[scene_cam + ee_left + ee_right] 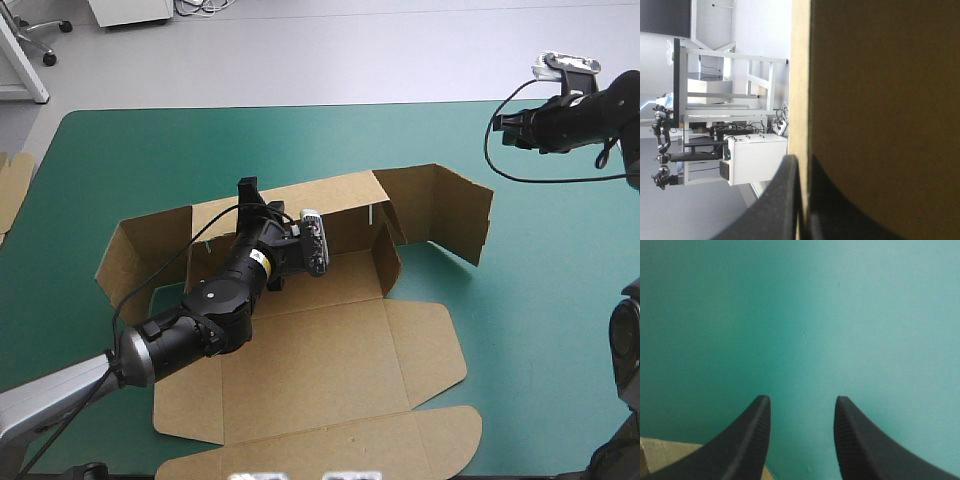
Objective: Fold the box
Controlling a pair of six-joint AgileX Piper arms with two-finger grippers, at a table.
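Left pincer clamped nearly closed; right pincer raised, spread apart.

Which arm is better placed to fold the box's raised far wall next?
Left. The left claw is shut on the box at its far wall. The right claw hangs open over bare teal-green cover, apart from the board.

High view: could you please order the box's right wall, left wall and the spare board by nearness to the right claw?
1. Right wall, on the right claw's side.
2. Left wall, across the box.
3. Spare board, table's left edge.
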